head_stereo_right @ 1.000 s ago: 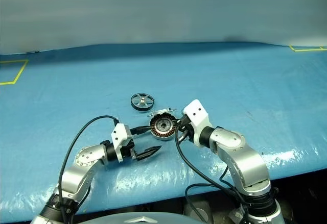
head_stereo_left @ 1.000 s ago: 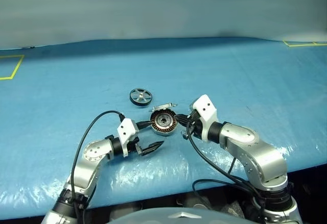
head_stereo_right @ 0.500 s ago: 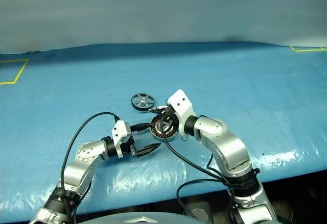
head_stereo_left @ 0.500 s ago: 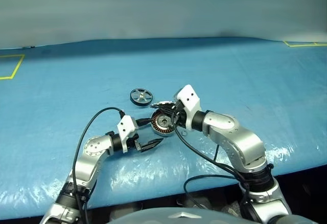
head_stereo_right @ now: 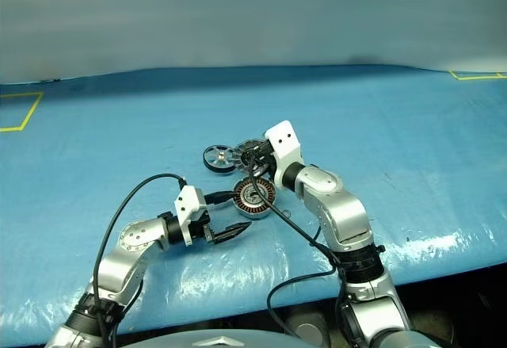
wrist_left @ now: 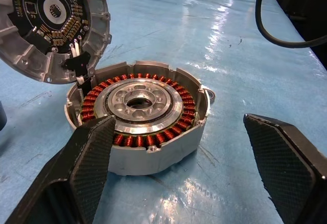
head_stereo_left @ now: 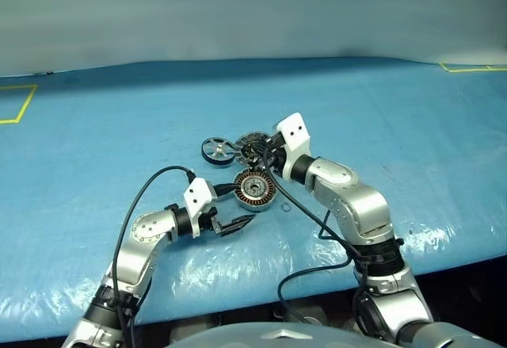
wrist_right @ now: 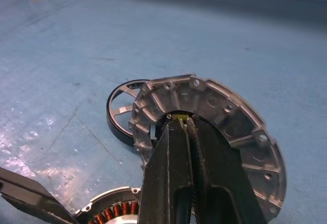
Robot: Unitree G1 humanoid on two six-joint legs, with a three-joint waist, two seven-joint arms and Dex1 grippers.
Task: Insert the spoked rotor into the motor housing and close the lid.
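Right tool [head_stereo_left: 255,151], clamped on the lid [wrist_right: 214,114], now swings it off the motor housing [head_stereo_left: 255,189]; my left tool [head_stereo_left: 235,208] waits wide open, empty, so the spoked rotor [head_stereo_left: 218,150] goes in next.

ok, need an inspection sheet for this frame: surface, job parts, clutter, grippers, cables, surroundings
Surface: blue plastic-covered table, wrinkled and glossy.
Motor housing: round silver cup with copper windings, resting open on the table, no rotor inside.
Lid: round ribbed grey metal disc, raised on edge above and behind the housing, pinched by the right gripper.
Spoked rotor: small dark grey wheel, flat on the table just left of the lid, untouched.
Clutter: small metal ring on the table right of the housing.
Grippers: right shut on the lid; left gripper open, fingers just short of the housing, not touching.
Cables: black cable looped over each arm.
Surroundings: yellow tape marks on the surface; grey wall behind.
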